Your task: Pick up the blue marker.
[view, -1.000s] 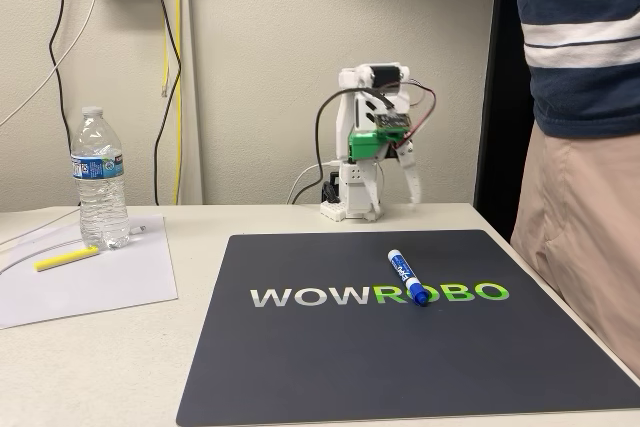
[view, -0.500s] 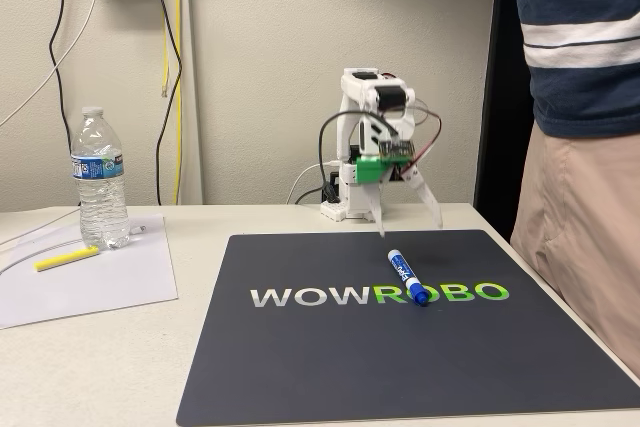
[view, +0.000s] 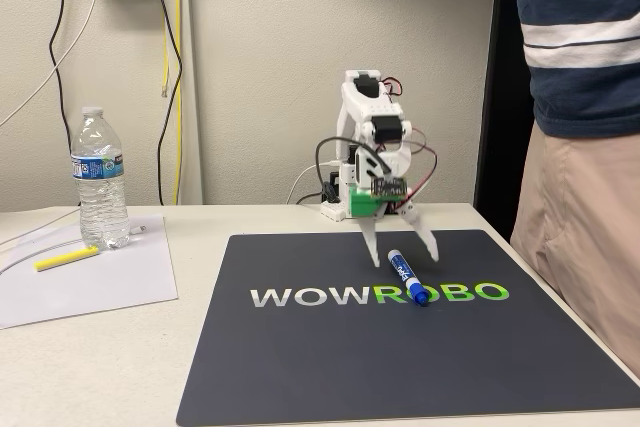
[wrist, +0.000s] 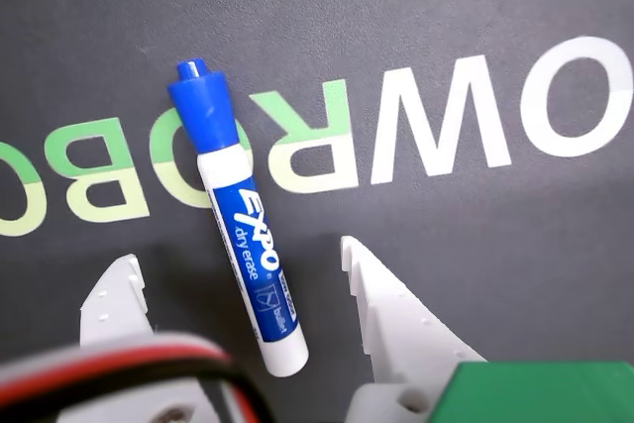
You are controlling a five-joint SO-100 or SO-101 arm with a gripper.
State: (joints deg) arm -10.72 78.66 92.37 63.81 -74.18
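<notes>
The blue marker [view: 407, 278] lies on the dark mat [view: 300, 347], over the green letters, its blue cap toward the camera in the fixed view. In the wrist view the marker [wrist: 243, 227] runs diagonally, cap at the upper left, white end at the bottom. My gripper [view: 403, 256] hangs open just above the marker's far end, its white fingers spread either side. Seen from the wrist, the gripper [wrist: 238, 264] straddles the marker's barrel, with the two fingertips [wrist: 352, 255] apart from it and nothing held.
A water bottle [view: 100, 179] and a yellow highlighter [view: 67, 258] rest on white paper [view: 90, 277] at the left. A person [view: 580, 127] stands close at the right table edge. Cables hang on the wall behind [view: 165, 77].
The arm has reached forward and down from its folded pose near the base; the gripper has opened and now hovers over the marker. The marker has not moved.
</notes>
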